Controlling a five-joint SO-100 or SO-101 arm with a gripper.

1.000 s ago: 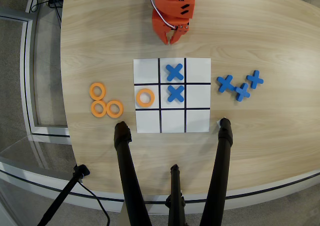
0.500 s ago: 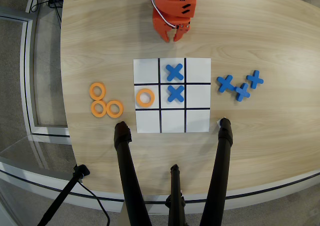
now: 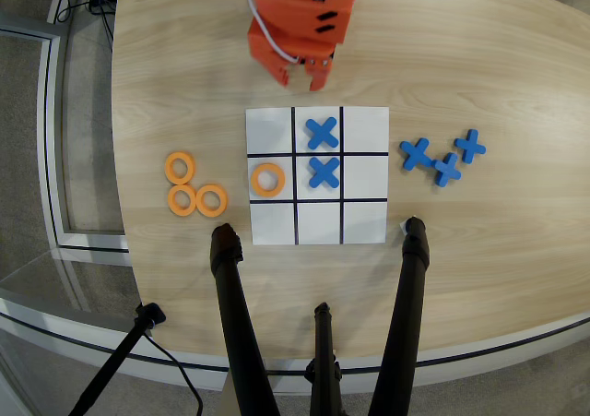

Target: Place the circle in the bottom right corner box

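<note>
Circle (image 3: 182, 199) left of the grid (image 3: 317, 176), claw (image 3: 301, 80) apart, empty, above.

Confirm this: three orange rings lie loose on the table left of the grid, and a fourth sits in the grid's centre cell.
Not quite. The overhead view shows the fourth ring in the middle-left cell; a blue cross fills the centre. Three rings do lie left of the grid.

blue crosses (image 3: 323, 133), black tripod legs (image 3: 236, 314)
</note>
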